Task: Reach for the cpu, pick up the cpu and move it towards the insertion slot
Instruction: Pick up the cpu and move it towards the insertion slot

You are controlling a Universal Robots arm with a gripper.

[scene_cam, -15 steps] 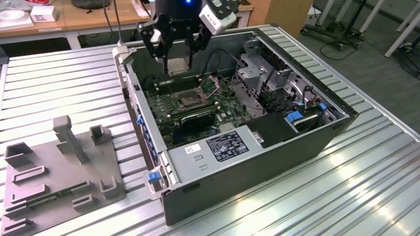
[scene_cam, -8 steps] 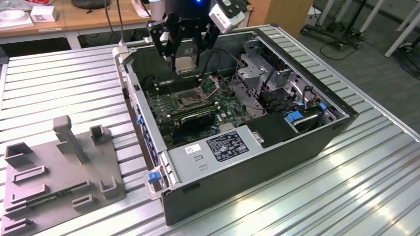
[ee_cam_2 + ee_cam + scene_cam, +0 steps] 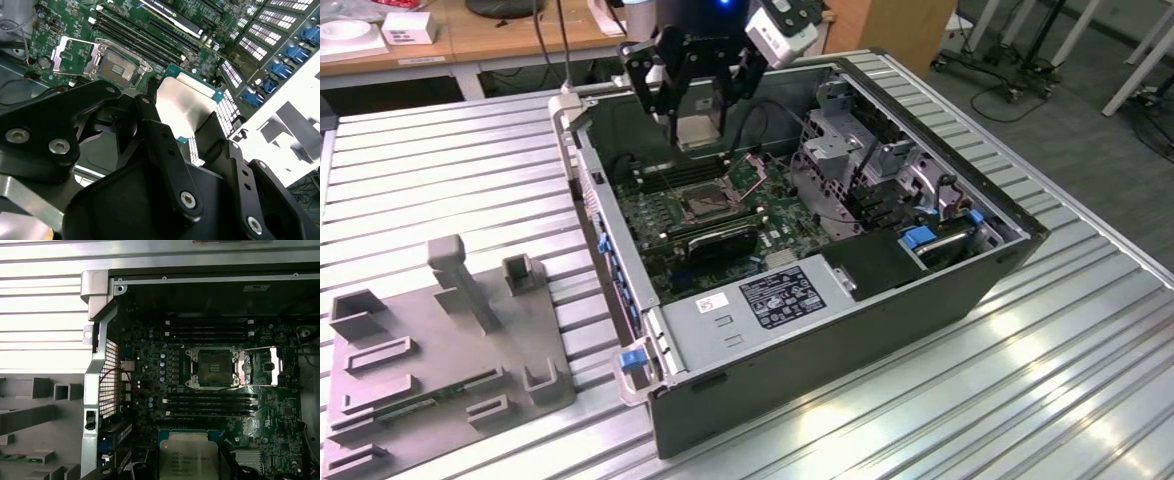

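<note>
– Gripper (image 3: 192, 132) fingers clamp the cpu (image 3: 187, 107) by opposite edges, above the insertion slot (image 3: 214, 369), not yet over it.
– Light, stiff, fragile (keep to the edges).

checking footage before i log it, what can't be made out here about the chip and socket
- The chip's near edge, second wrist view: hidden behind the gripper fingers.
- The chip's lower part, first wrist view: cut off by the frame edge.
- The socket's contacts, both wrist views: too small to check.

Bright overhead light; glare on table (image 3: 1067, 380); case interior (image 3: 210, 305) dim.
</note>
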